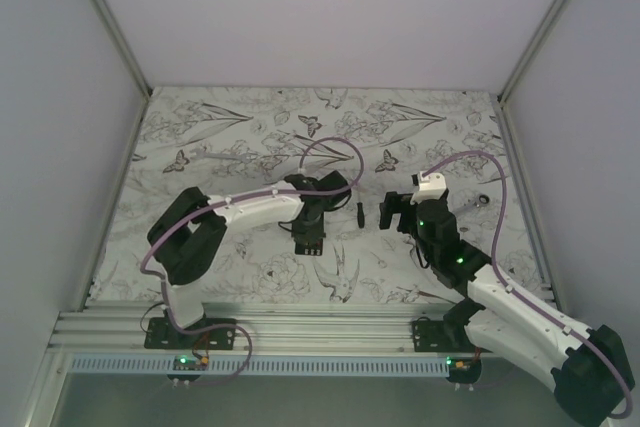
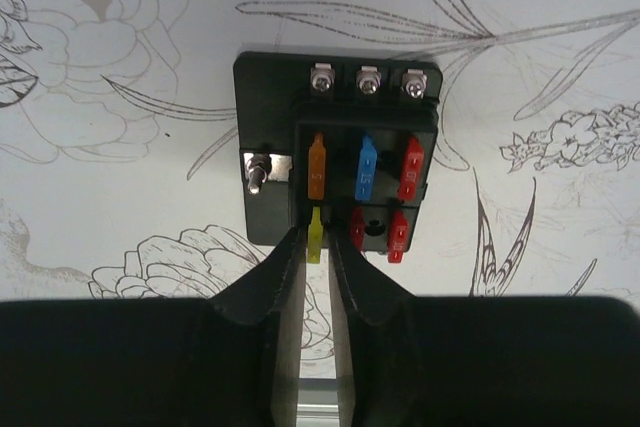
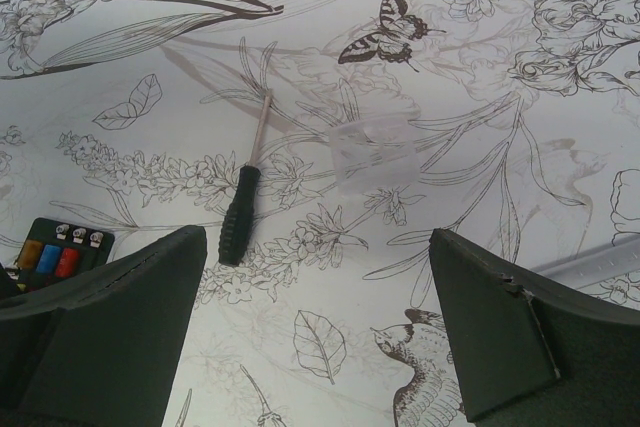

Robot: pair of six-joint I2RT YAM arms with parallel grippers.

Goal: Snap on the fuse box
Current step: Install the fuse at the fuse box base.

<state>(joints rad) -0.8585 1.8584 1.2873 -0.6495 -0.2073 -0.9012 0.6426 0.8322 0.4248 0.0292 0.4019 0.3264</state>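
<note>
Near the middle of the table point(image 1: 200, 147) the fuse box point(image 2: 265, 87) lies flat on the flowered covering, right under the left arm. Its own fingers point(image 2: 270, 292) are parted by only a narrow slit, and they close on nothing that I can see. A yellow fuse point(image 2: 315, 232) in the near row stands just at the mouth of that slit. That is my first worry: if those fingers pull away crooked, or pinch again, they could catch the fuse and drag it up or tilt it. I cannot tell whether it sits fully home, and a fuse standing proud would keep a lid from clicking down. The right arm's fingers point(image 3: 110, 327) are spread wide and hold nothing, hanging above the table to the right of the box. What looks like the clear cover point(image 3: 375, 147) lies apart from the box, with a black-handled screwdriver point(image 3: 238, 215) lying between the two. The cover is see-through and faint against the pattern, so a grasp could easily miss it or send it skidding. Nothing seems to pin the box down, so an off-centre push might slide it, or snap only one edge. With both arms working this close together, they could knock each other too.
</note>
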